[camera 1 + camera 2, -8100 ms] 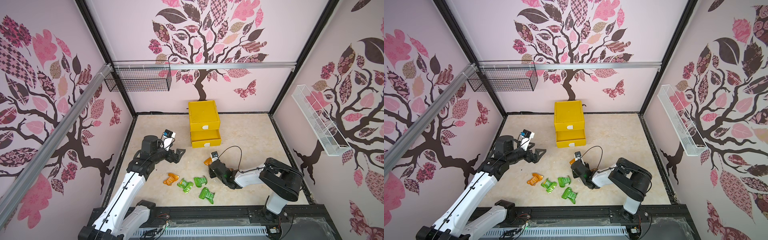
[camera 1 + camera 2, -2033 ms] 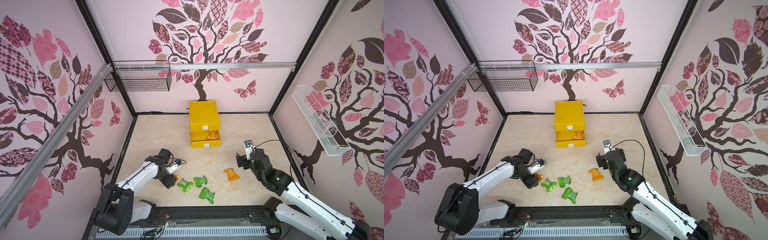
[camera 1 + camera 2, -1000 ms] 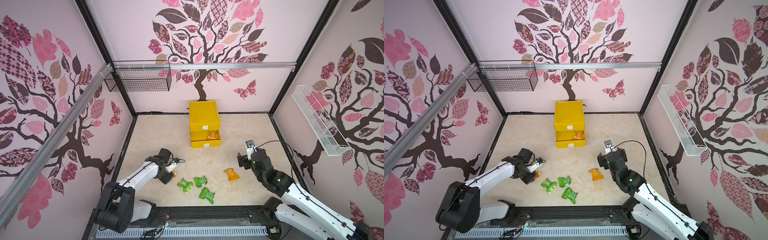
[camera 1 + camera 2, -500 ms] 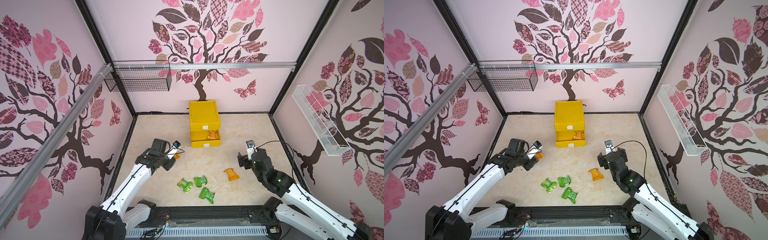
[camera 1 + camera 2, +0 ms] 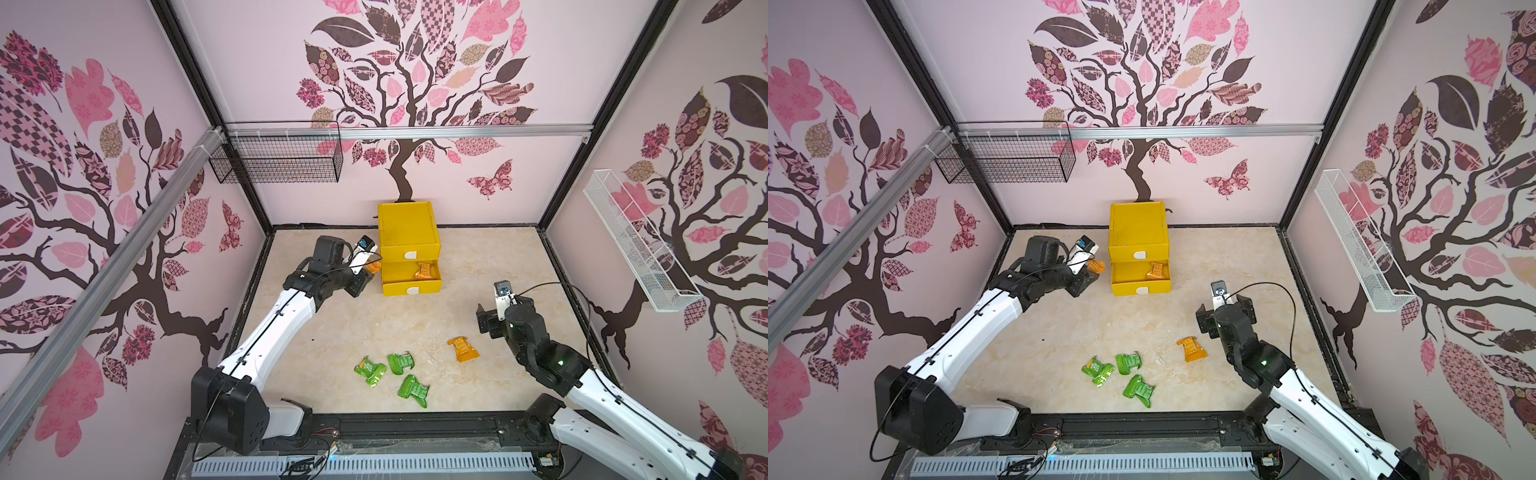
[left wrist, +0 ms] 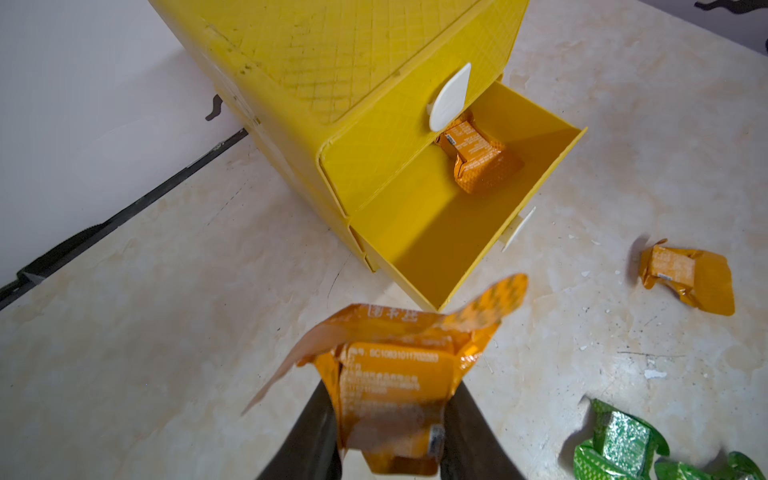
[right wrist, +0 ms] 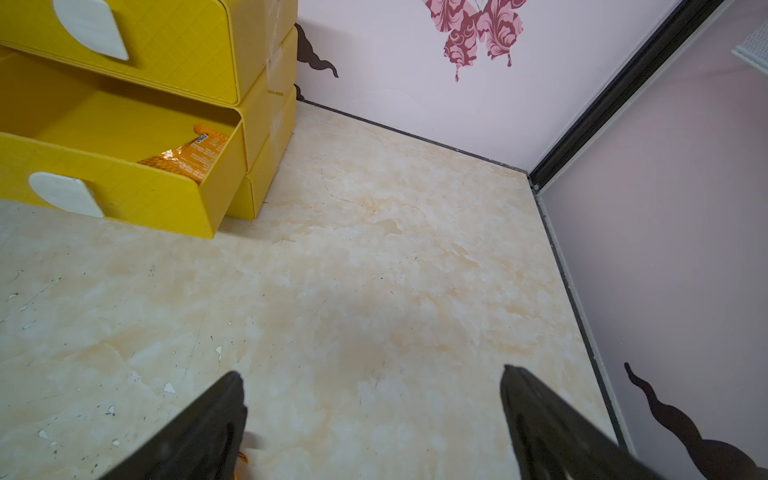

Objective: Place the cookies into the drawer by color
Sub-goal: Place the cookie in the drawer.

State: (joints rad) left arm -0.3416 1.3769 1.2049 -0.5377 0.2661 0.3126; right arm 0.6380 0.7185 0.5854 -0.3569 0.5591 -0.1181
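Nearest the front of the counter (image 5: 365, 324): three green cookies (image 5: 401, 362) in a loose cluster, close together, nothing gripping them. Just beyond, to their R, a loose orange cookie (image 5: 1192, 349) lies flat on the counter. R jaws hover just beside it, spread wide & empty; the right wrist view shows only bare counter btwn the tips. Further back, L jaws are clamped on a second orange cookie (image 6: 395, 395), pinched at the body w/ one crimped end flaring fwd. In both top views it sits in the air just beside the L wall of the open middle drawer (image 5: 392, 286), not yet over it. Farthest back, against the wall, is the yellow drawer chest (image 5: 407, 232): top drawer (image 5: 395, 251) shut, middle one pulled out w/ one orange cookie (image 5: 424, 271) already inside toward its R rear, bottom drawer (image 7: 257, 183) shut. No black cookies in view. Step in hand, I'd judge: the orange sort, approx midway, w/ one in, one in L jaws, one on the counter & greens untouched. Nxt move prob. needs the L arm to shift the packet sideways over the drawer cavity, clear of the side wall & the white tab handle (image 6: 449, 97), then release; the flared foil may snag the rim. R jaws would then need to drop onto the loose orange one.
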